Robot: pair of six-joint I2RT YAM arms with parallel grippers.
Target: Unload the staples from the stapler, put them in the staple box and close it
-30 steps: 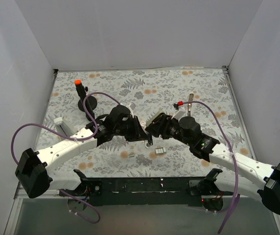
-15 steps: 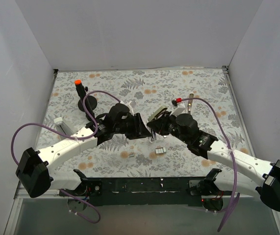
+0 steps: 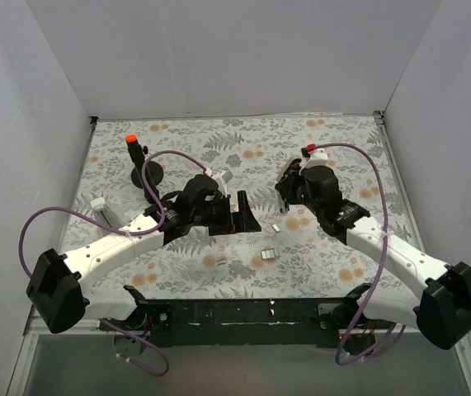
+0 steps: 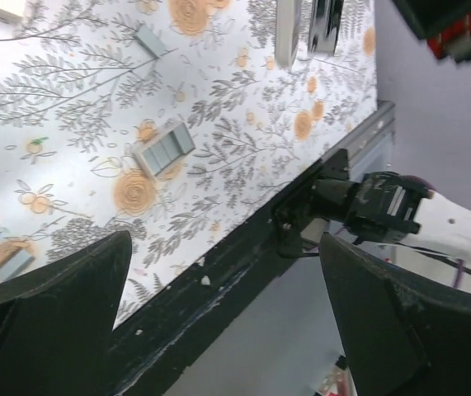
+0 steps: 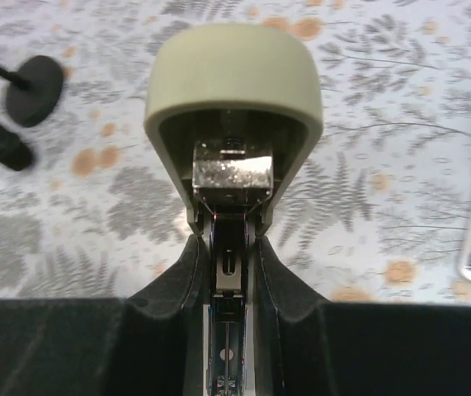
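Top external, near edge first: a few loose staples [image 3: 270, 254] lie on the table [image 3: 342, 153] close to its near edge. My left gripper [image 4: 223, 247] hangs just beyond them, jaws spread wide, holding nothing. Slightly farther out, my right gripper [image 5: 228, 247] is clamped on the stapler [image 5: 233, 74], whose beige cap sticks out beyond the grip, apart from the left gripper. I judge the unloading step under way, maybe nearly done. Whether strips remain inside, I cannot tell. Next move: set the stapler down on the table and let go of it.
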